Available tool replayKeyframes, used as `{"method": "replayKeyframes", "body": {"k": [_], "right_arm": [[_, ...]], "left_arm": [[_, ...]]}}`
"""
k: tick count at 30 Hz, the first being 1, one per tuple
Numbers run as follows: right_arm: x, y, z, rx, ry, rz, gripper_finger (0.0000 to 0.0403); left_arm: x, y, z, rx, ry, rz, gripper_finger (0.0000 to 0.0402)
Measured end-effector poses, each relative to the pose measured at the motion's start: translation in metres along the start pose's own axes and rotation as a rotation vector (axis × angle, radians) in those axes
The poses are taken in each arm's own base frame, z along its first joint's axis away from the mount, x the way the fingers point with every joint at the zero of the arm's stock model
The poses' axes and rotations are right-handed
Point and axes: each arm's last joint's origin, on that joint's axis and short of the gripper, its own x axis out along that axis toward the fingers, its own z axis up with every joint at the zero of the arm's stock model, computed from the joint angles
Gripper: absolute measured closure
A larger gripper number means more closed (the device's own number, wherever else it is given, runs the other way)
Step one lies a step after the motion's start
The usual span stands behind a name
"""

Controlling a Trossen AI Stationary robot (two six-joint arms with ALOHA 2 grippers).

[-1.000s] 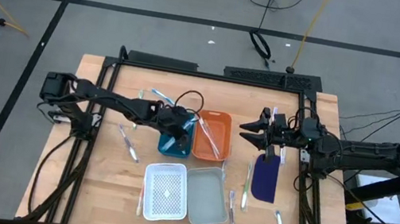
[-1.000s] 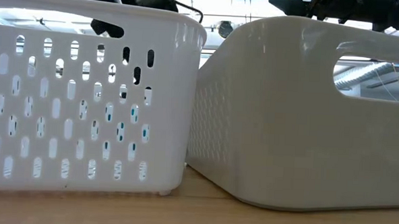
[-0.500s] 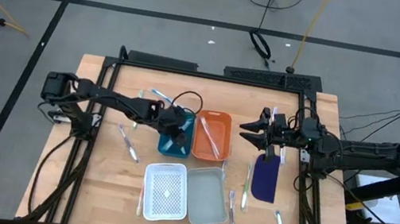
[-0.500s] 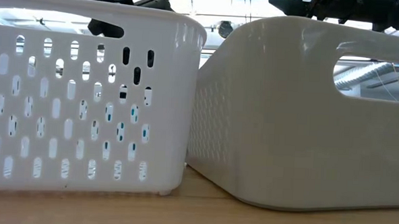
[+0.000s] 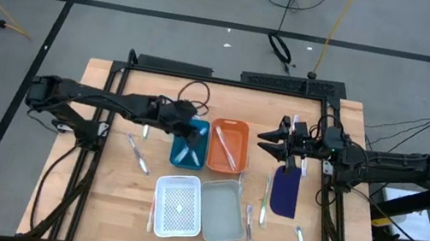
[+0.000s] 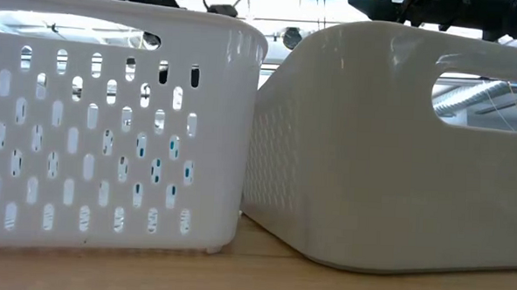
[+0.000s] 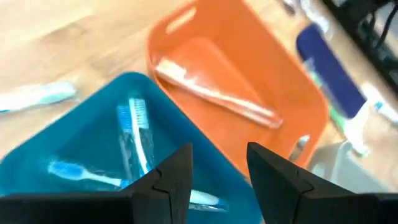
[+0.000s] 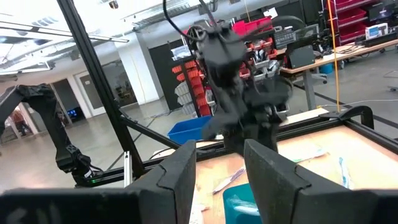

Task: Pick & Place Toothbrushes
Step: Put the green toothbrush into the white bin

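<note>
A: Left arm reaches in over the far-centre of the table [image 5: 106, 207], left gripper [image 5: 190, 126] above the teal tray's [image 5: 175, 159] far end. Fingers [image 7: 173, 180] apart, nothing between them.

B: And the toothbrushes?

A: A couple lie inside that teal tray, one in the orange tray [image 5: 239, 129] beside it on the right. The rest are loose on the wood. The nearest loose toothbrush [image 5: 138, 154] lies just beyond the teal tray's far end, long axis running far-left to near-right.

B: So that's the left arm's pick?

A: I'd judge so: it sits on that arm's side. Right gripper [image 5: 267, 144] hovers right of the orange tray, fingers [image 8: 181, 174] parted, empty, closer to the toothbrush [image 5: 267, 190] just left of the dark blue pad [image 5: 284, 196].
</note>
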Motion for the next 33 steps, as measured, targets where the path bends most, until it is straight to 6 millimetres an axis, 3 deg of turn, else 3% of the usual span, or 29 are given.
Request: {"method": "replayKeyframes", "body": {"k": [6, 11, 22, 27, 33], "right_arm": [[0.000, 0.000, 0.001, -0.001, -0.007, 0.003, 0.0275], [0.000, 0.000, 0.001, -0.001, -0.008, 0.003, 0.0275], [0.000, 0.000, 0.001, -0.001, -0.006, 0.006, 0.0275], [0.000, 0.000, 0.001, -0.001, -0.006, 0.007, 0.0275], [0.000, 0.000, 0.001, -0.001, -0.005, 0.007, 0.0275]], "left_arm": [[-0.037, 0.000, -0.002, -0.105, 0.042, 0.114, 0.0250], [-0.053, 0.011, -0.011, -0.147, 0.066, 0.296, 0.0250], [-0.067, 0.048, -0.018, -0.302, 0.138, 0.673, 0.0250], [-0.072, 0.062, -0.019, -0.451, 0.254, 0.725, 0.0250], [-0.063, 0.071, -0.035, -0.535, 0.340, 0.759, 0.0250]]}}
